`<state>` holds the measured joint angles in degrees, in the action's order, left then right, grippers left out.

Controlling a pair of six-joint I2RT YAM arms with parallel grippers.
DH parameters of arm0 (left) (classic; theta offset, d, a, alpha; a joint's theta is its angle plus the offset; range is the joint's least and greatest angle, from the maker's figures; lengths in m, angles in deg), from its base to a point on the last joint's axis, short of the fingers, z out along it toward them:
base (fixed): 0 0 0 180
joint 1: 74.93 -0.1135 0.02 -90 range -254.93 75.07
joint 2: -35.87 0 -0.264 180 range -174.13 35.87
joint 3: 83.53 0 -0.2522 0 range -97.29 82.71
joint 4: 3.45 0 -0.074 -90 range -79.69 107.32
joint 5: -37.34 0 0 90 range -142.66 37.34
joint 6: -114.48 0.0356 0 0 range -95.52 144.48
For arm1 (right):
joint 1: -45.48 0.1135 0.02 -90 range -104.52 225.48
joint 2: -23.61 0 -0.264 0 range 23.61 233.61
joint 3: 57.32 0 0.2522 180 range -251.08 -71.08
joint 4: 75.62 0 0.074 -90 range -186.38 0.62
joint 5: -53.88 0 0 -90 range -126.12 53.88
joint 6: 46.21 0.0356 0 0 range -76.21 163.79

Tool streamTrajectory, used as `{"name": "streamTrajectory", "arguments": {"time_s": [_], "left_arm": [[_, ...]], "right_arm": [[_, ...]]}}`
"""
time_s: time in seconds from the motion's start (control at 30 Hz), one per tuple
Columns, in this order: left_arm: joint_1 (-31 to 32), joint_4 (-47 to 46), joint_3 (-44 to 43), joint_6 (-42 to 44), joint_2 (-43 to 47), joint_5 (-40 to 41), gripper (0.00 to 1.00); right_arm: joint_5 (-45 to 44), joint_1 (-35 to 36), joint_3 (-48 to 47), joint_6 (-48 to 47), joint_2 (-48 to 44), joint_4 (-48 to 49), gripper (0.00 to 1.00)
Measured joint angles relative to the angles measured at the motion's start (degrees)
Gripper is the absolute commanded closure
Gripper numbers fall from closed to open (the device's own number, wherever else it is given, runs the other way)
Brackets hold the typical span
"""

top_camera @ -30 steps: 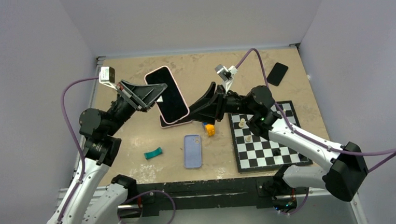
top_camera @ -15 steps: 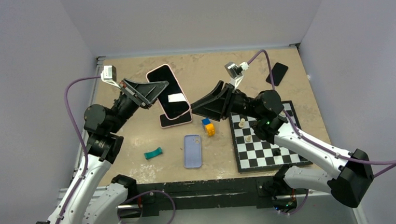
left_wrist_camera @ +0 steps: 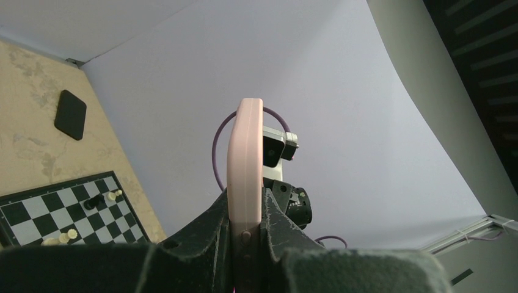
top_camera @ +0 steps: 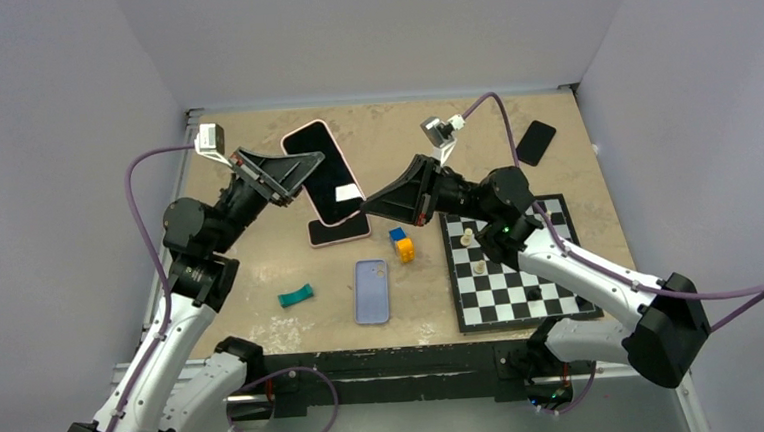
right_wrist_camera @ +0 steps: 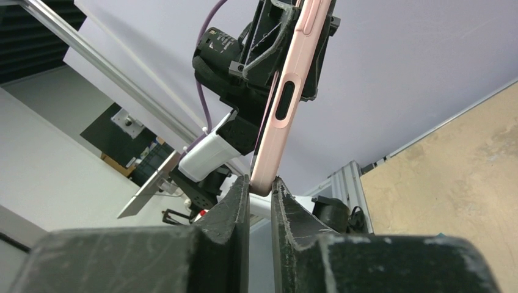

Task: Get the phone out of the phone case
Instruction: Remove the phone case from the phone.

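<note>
A black-screened phone in a pink case (top_camera: 321, 170) is held up in the air above the far middle of the table. My left gripper (top_camera: 293, 174) is shut on its left long edge; in the left wrist view the pink case edge (left_wrist_camera: 245, 152) stands upright between the fingers (left_wrist_camera: 207, 235). My right gripper (top_camera: 366, 204) is closed around the case's lower right corner; the right wrist view shows that pink corner (right_wrist_camera: 287, 104) pinched between the fingertips (right_wrist_camera: 239, 195).
A second pink-cased phone (top_camera: 340, 232) lies flat under the raised one. A lavender case (top_camera: 371, 291), yellow and blue cubes (top_camera: 401, 243), a teal piece (top_camera: 296, 295), a chessboard (top_camera: 516, 268) with pieces and a black phone (top_camera: 535, 143) lie around.
My right gripper has closed onto the case's lower right corner. The left gripper has kept the phone raised, tilting it slightly.
</note>
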<state>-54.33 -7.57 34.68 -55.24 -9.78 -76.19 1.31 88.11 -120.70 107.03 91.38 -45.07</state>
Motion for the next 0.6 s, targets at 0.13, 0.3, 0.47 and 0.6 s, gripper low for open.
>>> {"name": "streamTrajectory", "arguments": {"time_s": [0.13,0.3,0.47,0.6], "left_arm": [[-0.6,-2.4,0.0,-2.9,-1.0,-0.9,1.0],[-1.0,-10.1,0.0,-10.3,-4.5,-5.1,1.0],[-1.7,-16.9,0.0,-16.9,-6.8,-7.7,1.0],[-2.0,-18.9,0.0,-18.3,-6.7,-8.3,1.0]], "right_arm": [[1.7,-0.5,-1.4,-0.7,1.1,1.4,1.0],[7.2,-1.9,-1.8,1.5,5.1,13.6,1.0],[13.1,-2.5,-5.3,11.4,15.0,33.2,1.0],[14.5,-2.5,-7.5,19.1,21.6,43.8,1.0]]}}
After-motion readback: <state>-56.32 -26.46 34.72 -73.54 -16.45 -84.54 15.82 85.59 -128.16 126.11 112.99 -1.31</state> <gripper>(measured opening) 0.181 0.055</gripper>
